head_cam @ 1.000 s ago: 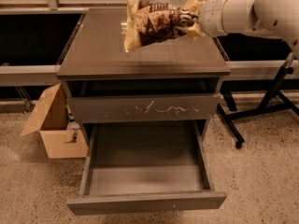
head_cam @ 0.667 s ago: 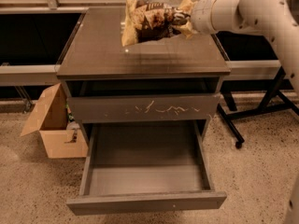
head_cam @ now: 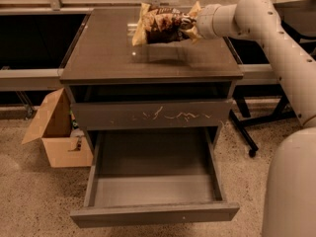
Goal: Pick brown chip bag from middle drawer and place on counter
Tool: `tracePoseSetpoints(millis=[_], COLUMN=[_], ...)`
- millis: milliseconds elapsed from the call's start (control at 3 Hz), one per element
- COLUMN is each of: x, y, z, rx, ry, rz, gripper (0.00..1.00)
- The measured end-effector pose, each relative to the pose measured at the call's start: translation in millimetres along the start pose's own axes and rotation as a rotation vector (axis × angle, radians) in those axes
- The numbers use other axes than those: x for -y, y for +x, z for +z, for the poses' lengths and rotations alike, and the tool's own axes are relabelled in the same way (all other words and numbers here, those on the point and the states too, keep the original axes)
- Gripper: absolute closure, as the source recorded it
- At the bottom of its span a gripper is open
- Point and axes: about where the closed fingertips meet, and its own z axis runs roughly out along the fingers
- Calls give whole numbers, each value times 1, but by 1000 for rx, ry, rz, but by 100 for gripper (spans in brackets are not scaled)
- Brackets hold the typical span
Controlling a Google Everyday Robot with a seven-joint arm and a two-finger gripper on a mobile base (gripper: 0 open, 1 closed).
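The brown chip bag (head_cam: pixel 163 23) hangs sideways just above the far part of the counter (head_cam: pixel 108 53), its shadow on the top below it. My gripper (head_cam: pixel 190 26) comes in from the right on a white arm and is shut on the bag's right end. The middle drawer (head_cam: pixel 153 191) is pulled out below, and its grey inside shows nothing in it. The flat front panel (head_cam: pixel 155 214) is at the bottom of the view.
A scratched grey drawer front (head_cam: pixel 153 115) sits shut above the open drawer. An open cardboard box (head_cam: pixel 57 132) stands on the floor to the left. A black table's metal legs (head_cam: pixel 247 132) stand to the right. My arm's white body (head_cam: pixel 291 181) fills the lower right corner.
The gripper with the bag has moved farther back and left over the counter and a little lower. The drawer has not moved.
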Motion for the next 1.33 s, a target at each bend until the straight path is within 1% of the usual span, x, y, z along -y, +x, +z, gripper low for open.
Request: tracePoseSetpoints(millis=[333,667,1000,1333], x=[2,3,3,3], y=[15,28,36,36], z=[17,26,30,30], rx=[-12,-19,-20,-20], ry=[16,33,45,46], rz=[34,66,84,83], gripper=[82,57,28,3])
